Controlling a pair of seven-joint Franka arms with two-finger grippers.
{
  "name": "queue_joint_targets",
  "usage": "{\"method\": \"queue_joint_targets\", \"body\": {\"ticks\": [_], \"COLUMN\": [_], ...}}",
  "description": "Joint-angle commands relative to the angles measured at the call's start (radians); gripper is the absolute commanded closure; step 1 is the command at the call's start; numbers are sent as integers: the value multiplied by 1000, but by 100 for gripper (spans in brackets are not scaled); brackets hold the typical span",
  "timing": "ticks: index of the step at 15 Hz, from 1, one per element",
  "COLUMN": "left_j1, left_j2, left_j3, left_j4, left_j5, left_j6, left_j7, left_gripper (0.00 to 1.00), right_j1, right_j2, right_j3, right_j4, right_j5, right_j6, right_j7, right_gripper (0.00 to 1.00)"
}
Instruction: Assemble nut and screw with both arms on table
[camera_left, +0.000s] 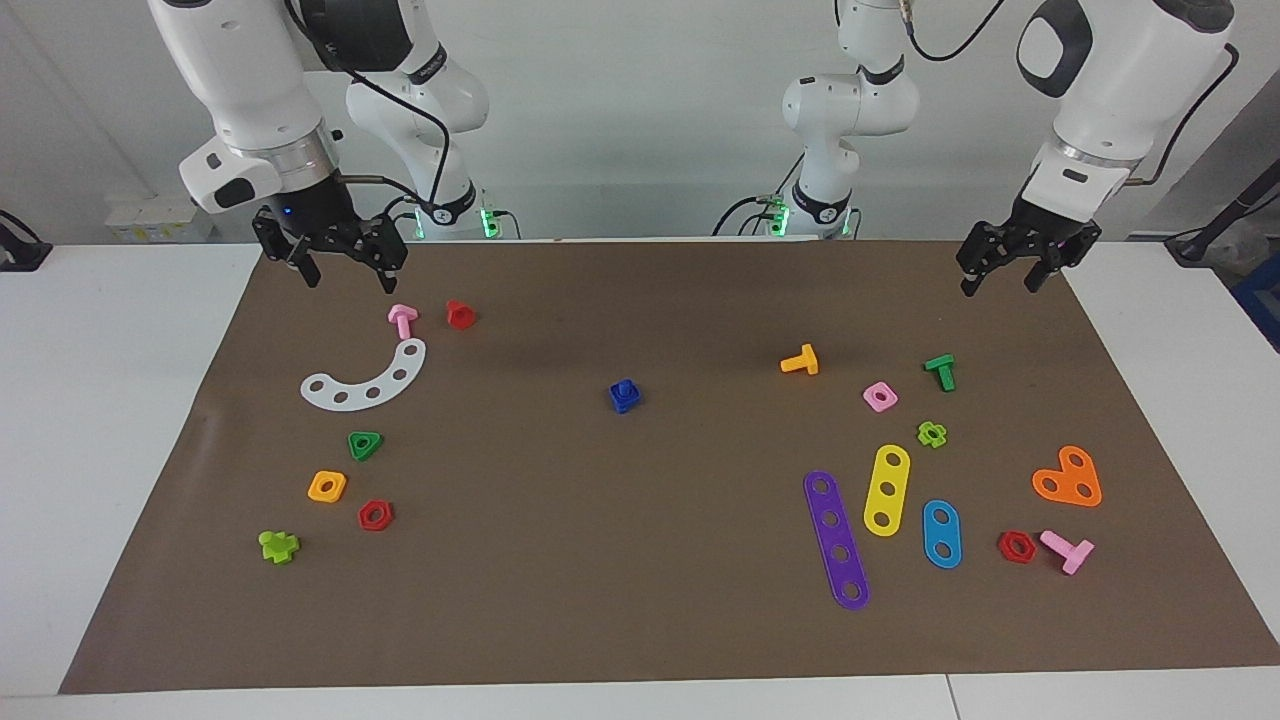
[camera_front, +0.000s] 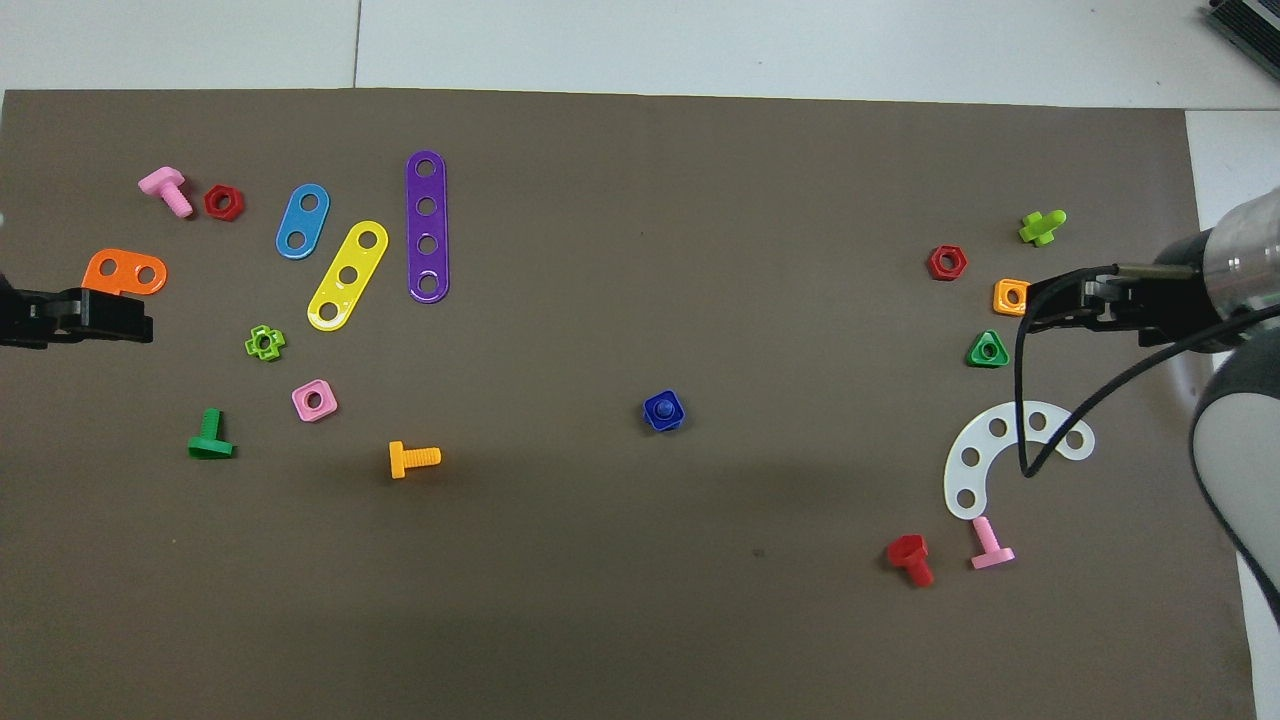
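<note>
Seen whole only from the facing view: left gripper (camera_left: 1011, 272) and right gripper (camera_left: 345, 270), both raised, fingers apart, empty. Screw (camera_left: 624, 387) seated in nut (camera_left: 625, 401) mid-mat.

The worktop (camera_left: 120, 420) carried a brown mat (camera_left: 640, 560), strewn with coloured nuts, screws and perforated strips.
</note>
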Motion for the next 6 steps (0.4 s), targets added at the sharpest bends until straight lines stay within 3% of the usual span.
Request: {"method": "queue_joint_targets", "body": {"ticks": [1,6], "left_j1": [17,19], "left_j2": [25,33], "left_j3": [-12,-12], "left_j4": [46,60], "left_j5": [18,8], "left_j6": [-2,-37], "left_j7": [13,11], "left_gripper": [4,2], "right_j1": [-3,-12], "right_j2": [-14,-17], "right_j3": [0,-4], "right_j4": [-6,-6], "right_j5": [-18,-15], "right_j6": [-16,-17], "right_j7": [11,0], "right_gripper": [0,0]}}
